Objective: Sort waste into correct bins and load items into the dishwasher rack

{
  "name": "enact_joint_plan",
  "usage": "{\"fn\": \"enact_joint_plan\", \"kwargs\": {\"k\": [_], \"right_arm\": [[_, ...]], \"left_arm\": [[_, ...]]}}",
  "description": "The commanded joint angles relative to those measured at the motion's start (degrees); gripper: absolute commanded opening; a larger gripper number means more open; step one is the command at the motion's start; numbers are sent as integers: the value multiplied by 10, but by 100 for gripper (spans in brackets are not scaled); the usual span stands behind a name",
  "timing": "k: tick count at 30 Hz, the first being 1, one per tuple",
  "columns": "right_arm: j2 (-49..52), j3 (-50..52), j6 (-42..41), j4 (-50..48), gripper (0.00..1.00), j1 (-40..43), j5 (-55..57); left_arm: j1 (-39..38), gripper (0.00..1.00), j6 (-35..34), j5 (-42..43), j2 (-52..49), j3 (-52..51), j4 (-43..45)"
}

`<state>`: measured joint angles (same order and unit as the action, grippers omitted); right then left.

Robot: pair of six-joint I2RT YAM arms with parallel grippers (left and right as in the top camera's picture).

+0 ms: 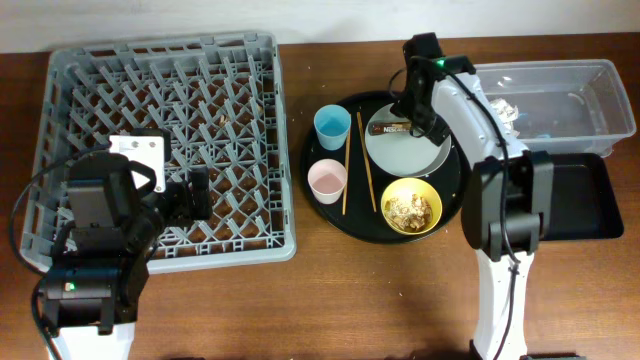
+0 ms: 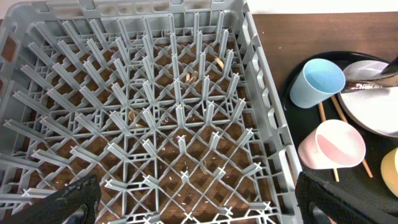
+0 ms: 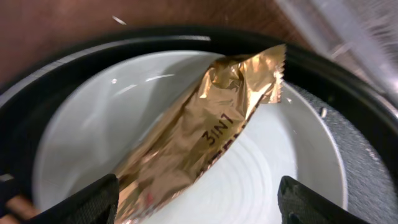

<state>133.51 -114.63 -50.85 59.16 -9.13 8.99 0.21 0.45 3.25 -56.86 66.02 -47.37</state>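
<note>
The brown-gold snack wrapper (image 1: 391,127) (image 3: 199,137) lies on the pale plate (image 1: 405,148) (image 3: 273,180) on the round black tray (image 1: 335,215). My right gripper (image 1: 415,110) (image 3: 199,199) is open just above the plate, fingers either side of the wrapper's lower end. The yellow bowl (image 1: 411,206) holds tan food scraps. A blue cup (image 1: 332,125) (image 2: 316,81), a pink cup (image 1: 327,180) (image 2: 333,144) and wooden chopsticks (image 1: 356,162) are on the tray. My left gripper (image 1: 190,192) (image 2: 196,205) is open and empty over the grey rack (image 1: 160,140) (image 2: 155,112).
The clear plastic tub (image 1: 560,100) stands at the back right with crumpled white tissue (image 1: 503,108) in it. The shallow black rectangular tray (image 1: 575,195) lies in front of it. Small crumbs lie under the rack grid.
</note>
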Motion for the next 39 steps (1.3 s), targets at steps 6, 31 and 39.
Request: {"fn": "enact_joint_plan", "kwargs": {"k": [6,31,39], "right_arm": [[58,1,26,-40,54,-10,7],[-19,117,279,-83,52,8,-148],[-70,-80,282,71,4,54,-146]], "left_arm": [[3,100,9,4,1,8,1],[3,100,9,4,1,8,1],[3,100,9,4,1,8,1]]}}
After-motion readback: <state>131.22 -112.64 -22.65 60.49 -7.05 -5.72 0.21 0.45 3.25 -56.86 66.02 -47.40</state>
